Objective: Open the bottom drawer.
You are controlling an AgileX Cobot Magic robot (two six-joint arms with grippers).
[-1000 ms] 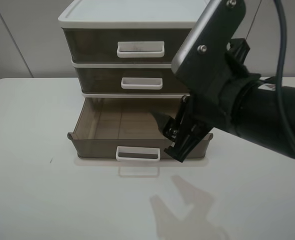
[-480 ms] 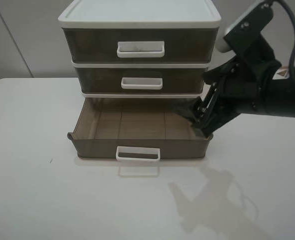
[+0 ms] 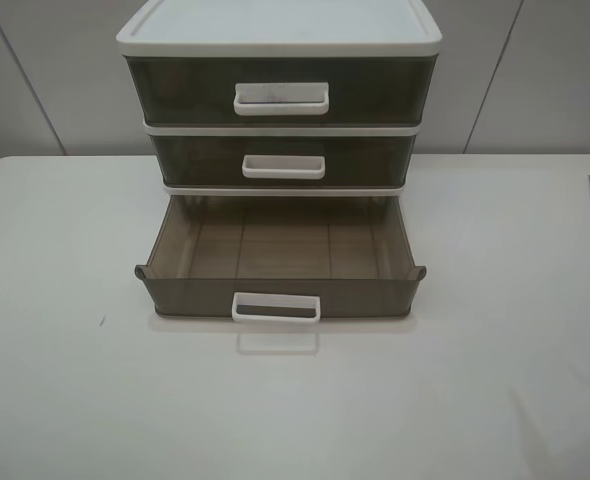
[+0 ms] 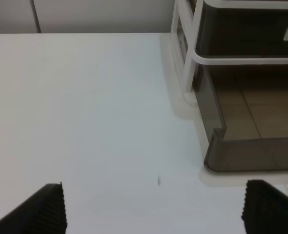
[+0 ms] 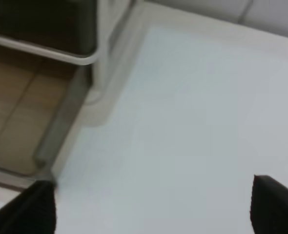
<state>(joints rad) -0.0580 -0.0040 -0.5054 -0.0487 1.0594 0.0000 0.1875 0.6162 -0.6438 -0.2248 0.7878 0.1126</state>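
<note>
Exterior high view, left to right: white table, then a three-drawer unit at centre back, bare table again on the right w/ only a dark sliver of the right arm at the frame edge. The bottom drawer is pulled well out toward the camera and looks empty inside; the two drawers above sit closed.

Left gripper: fingertips wide apart, holding nothing, hovering high over the table, well back from the drawer. Right gripper: also spread wide, empty, near the drawer's right side; that view is blurred.

Judgement: the task looks about done. If more travel is wanted, pull straight out by the small handle, level, so the light unit doesn't slide or tip.

Materials: translucent smoky-brown plastic walls, smooth and glossy, ribbed floor, rounded corners. White frame, flat white top, white rectangular loop handles. Matte white tabletop.
</note>
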